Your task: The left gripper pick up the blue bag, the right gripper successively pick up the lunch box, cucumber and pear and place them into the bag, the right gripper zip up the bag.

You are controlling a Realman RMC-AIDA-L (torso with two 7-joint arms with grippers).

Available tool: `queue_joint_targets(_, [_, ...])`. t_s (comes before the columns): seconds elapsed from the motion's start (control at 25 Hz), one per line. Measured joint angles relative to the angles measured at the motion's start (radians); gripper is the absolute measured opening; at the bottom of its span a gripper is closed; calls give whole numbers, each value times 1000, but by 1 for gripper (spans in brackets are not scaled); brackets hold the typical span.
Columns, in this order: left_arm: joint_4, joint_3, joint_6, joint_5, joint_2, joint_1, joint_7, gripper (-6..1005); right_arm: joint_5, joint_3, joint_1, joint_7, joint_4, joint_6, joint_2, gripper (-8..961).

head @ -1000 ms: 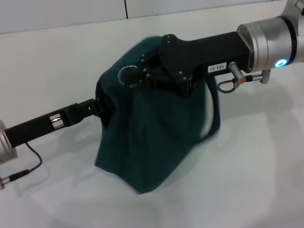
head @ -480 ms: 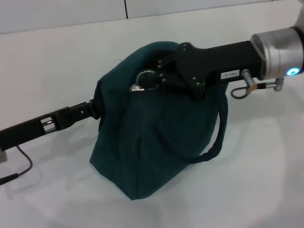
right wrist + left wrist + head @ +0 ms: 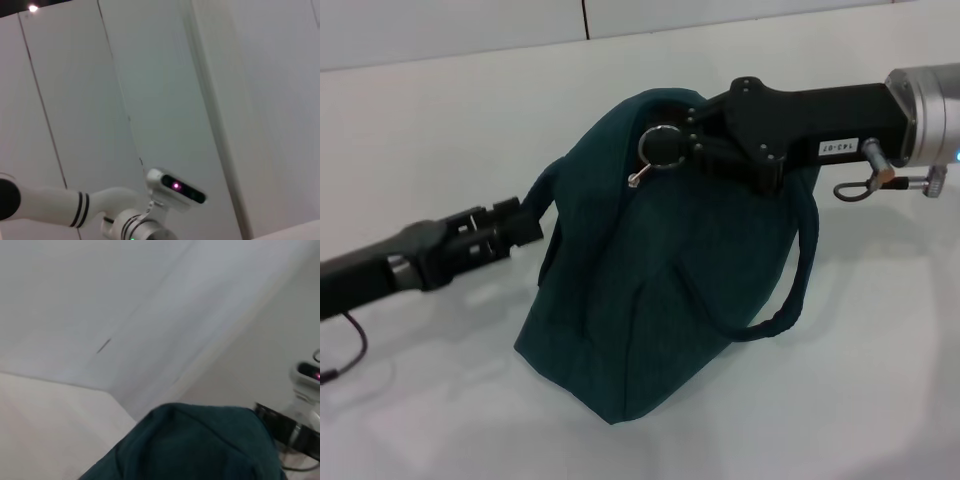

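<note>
The blue bag (image 3: pixel 650 300) stands upright on the white table, its top partly open, and its top also fills the bottom of the left wrist view (image 3: pixel 200 445). My right gripper (image 3: pixel 688 142) reaches in from the right at the bag's top and is shut on the metal ring zipper pull (image 3: pixel 660 146). At the bag's left side, my left gripper (image 3: pixel 528 224) is partly open. One loop handle (image 3: pixel 790 290) hangs down the bag's right side. The lunch box, the cucumber and the pear are out of view.
White table (image 3: pixel 860 400) surrounds the bag, with a pale wall (image 3: pixel 470 30) behind it. A thin cable (image 3: pixel 350 340) trails from the left arm at the table's left edge. The right wrist view shows only wall panels, a white robot arm and its wrist camera (image 3: pixel 175 187).
My right gripper has moved right along the bag's top, taking the ring pull with it. The bag has tilted more upright, and the left arm has risen slightly at the bag's side.
</note>
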Motion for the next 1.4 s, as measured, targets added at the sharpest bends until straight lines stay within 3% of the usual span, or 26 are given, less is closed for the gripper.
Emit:
queue_joint_targets(0.2, [40, -3, 9, -6, -46, 55, 161, 644, -1, 13, -12, 0, 2, 7, -1, 13])
queue_joint_targets(0.28, [65, 6, 9, -23, -55, 78, 192, 641, -4, 24, -14, 0, 7, 7, -2, 13])
queue_joint_targets(0.44, [77, 32, 8, -62, -54, 101, 198, 635, -5, 27, -15, -4, 15, 12, -4, 13])
queue_joint_targets(0.64, [143, -2, 3, -83, -48, 128, 198, 628, -6, 28, -16, -7, 17, 14, -8, 13])
queue_joint_targets(0.72, [288, -26, 12, -105, -49, 178, 150, 625, -5, 29, -19, -7, 18, 12, -10, 13])
queue_joint_targets(0.84, [413, -12, 12, -118, -51, 220, 93, 621, -5, 29, -21, -7, 18, 11, -10, 13])
queue_joint_targets(1.08, [517, 112, 4, -124, -55, 279, 18, 613, -5, 29, -25, -7, 18, 11, -9, 13])
queue_joint_targets(1.4, [576, 370, -206, -135, -58, 327, -86, 601, -3, 41, -27, -25, 31, 13, -12, 13])
